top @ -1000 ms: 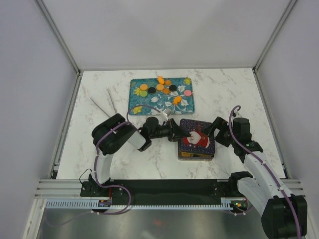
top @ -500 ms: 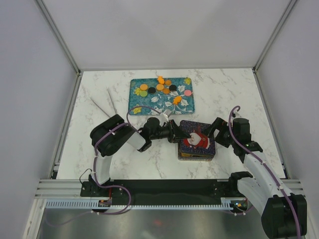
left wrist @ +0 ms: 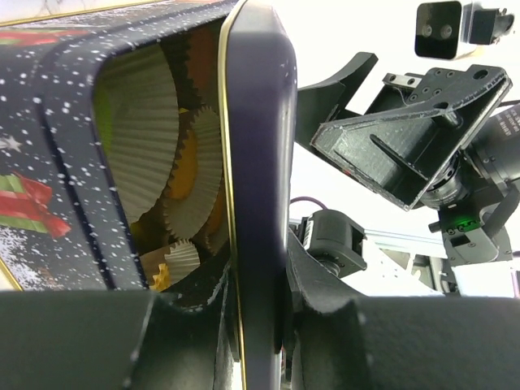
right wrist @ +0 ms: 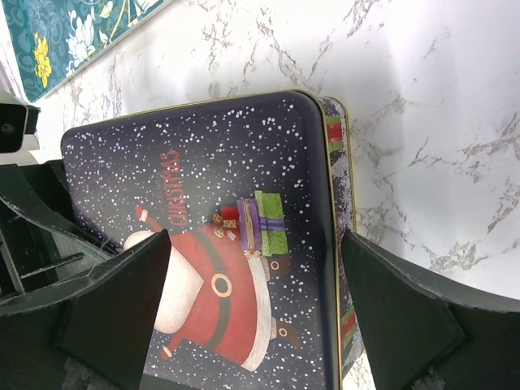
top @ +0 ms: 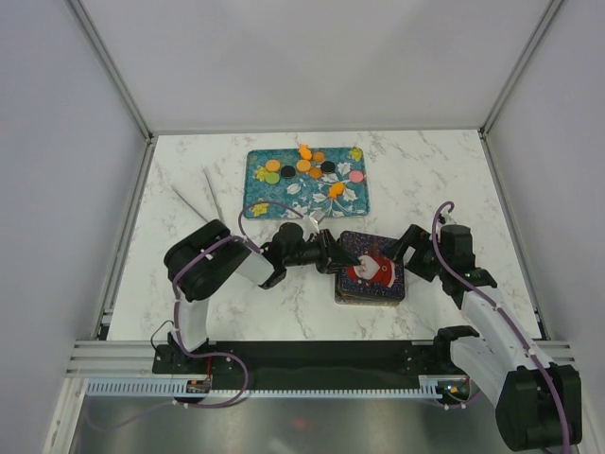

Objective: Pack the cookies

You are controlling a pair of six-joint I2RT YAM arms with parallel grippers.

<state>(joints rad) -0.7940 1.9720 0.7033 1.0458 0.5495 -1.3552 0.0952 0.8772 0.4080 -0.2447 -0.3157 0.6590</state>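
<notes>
**Top external view**
- Left hand (top: 331, 253): narrow, clamped on the near-left edge of the lid (top: 373, 268).
- Lid: flat rounded rectangle of printed metal, dark blue with a Santa picture. It lies over the tin (top: 369, 299), slightly askew.
- Right hand (top: 408, 248): spread wide, holding nothing, just beside the tin's far side from the left hand.
- Cookies (top: 304, 166): small flat discs, mostly orange, with some black, green and pink. They lie loose on the tray (top: 284, 194), well beyond both hands.
- Tray: teal, rectangular, flower-patterned.
- Table (top: 444, 180): white marble pattern, smooth.

**Left wrist view**
- Lid (left wrist: 253, 162): seen edge-on between the fingers, a thin rolled wall with a gold rim line. It stands ajar from the tin body (left wrist: 49, 162).
- Paper cups (left wrist: 150, 138): white, crinkled and pleated, packed inside the tin. Orange shows in some, but what it is cannot be told.
- Right hand (left wrist: 406, 138): matte black angular plastic, just past the lid.

**Right wrist view**
- Right hand (right wrist: 252, 309): its fingers stand wide, one over the lid's face and the other just past its edge, without touching it.
- Lid face: glossy, snow-speckled, lettered "CHRISTMAS".
- Tin wall (right wrist: 345, 203): shows past the lid's edge, so the lid is not seated square.

**Step in hand (judgement)**
- The lid is being handled over the tin while cookies remain on the tray, so packing looks unfinished.
- The next move calls for a steady pinch on the slippery thin rim.
- The rounded corners must line up before the lid is pressed down, or the lid must be carried clear so the cups can be reached.
</notes>
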